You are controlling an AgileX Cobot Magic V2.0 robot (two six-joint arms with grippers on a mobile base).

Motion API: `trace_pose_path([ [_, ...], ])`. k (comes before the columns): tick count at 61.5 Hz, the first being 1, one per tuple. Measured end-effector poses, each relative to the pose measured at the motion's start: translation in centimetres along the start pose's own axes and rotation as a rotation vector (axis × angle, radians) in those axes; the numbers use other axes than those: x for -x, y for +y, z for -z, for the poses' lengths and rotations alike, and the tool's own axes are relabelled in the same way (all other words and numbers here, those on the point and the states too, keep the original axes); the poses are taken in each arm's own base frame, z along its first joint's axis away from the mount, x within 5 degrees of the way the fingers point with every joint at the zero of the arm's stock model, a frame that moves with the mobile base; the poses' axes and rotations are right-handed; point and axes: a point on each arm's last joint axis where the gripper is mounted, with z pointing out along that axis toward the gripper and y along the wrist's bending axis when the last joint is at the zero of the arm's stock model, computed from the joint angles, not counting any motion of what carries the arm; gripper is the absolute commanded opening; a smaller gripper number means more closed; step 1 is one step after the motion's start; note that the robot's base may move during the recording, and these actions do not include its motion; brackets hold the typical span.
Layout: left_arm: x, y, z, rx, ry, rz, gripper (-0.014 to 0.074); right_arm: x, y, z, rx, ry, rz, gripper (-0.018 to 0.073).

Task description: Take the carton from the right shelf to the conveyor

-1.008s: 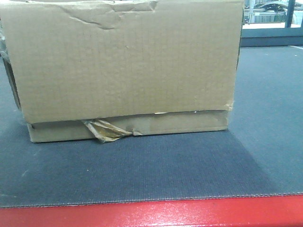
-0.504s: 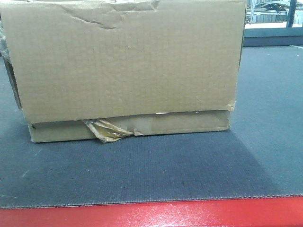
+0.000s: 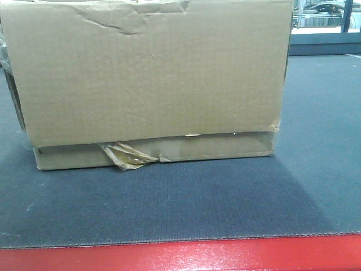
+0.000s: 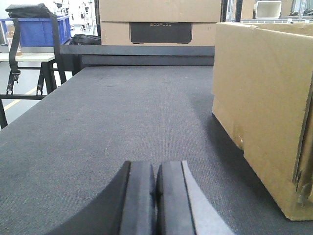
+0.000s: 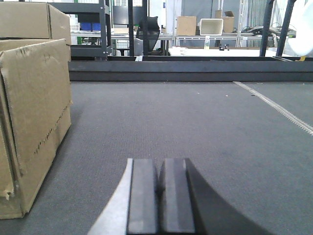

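A brown cardboard carton with a dented top edge and torn tape at its base rests on the dark grey conveyor belt. It also shows at the right of the left wrist view and at the left of the right wrist view. My left gripper is shut and empty, low over the belt to the carton's left. My right gripper is shut and empty, low over the belt to the carton's right. Neither gripper touches the carton.
A red edge borders the belt at the front. A dark rail closes the belt's far side. More cartons and a blue bin stand behind. Another carton sits beyond the carton.
The front view has shifted very slightly, so the carton sits a few pixels further right. Nothing else has changed.
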Motion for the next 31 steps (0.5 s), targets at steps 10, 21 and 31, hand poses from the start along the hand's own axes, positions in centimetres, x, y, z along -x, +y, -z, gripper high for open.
trace_pose_path([
  [10, 0.00, 0.00, 0.00, 0.000, 0.000, 0.000, 0.0015, 0.00, 0.00, 0.00, 0.000, 0.000, 0.000, -0.0073],
  [21, 0.00, 0.00, 0.00, 0.000, 0.000, 0.000, 0.0015, 0.00, 0.00, 0.00, 0.000, 0.000, 0.000, -0.0073],
  [31, 0.00, 0.00, 0.00, 0.000, 0.000, 0.000, 0.0015, 0.00, 0.00, 0.00, 0.000, 0.000, 0.000, -0.0073],
])
